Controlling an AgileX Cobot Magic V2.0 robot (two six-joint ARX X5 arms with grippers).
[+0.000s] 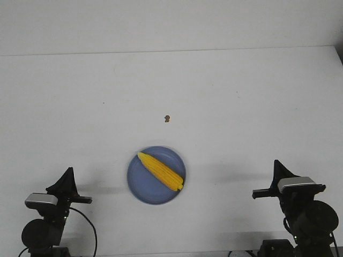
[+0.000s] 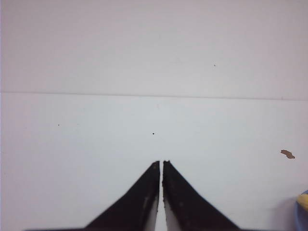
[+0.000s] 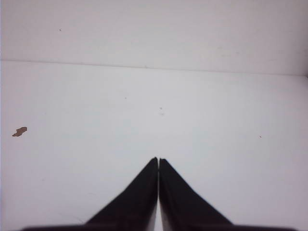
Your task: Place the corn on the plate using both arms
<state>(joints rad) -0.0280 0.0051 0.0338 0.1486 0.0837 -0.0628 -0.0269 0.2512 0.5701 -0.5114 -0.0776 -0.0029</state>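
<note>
White and nearly bare, the surface (image 1: 225,96) is carrying only a few things in the front view. The plate (image 1: 140,184) is sitting near the robot's edge, between the two arms, and the corn (image 1: 161,170) is lying across it on a slant, its pointed end aiming away and to the left, its blunt end close to the rim on the right. A small brown speck (image 1: 167,118) is resting on the surface beyond the plate.

The left pincer (image 2: 161,163) is sitting well apart from the plate, its jaws drawn together with only a thin slit between them and nothing held. The right pincer (image 3: 158,160) is likewise pressed together and empty, off to the other side.

Judging by this, the placing is looking finished: the corn is resting on the plate and neither arm is touching it.
</note>
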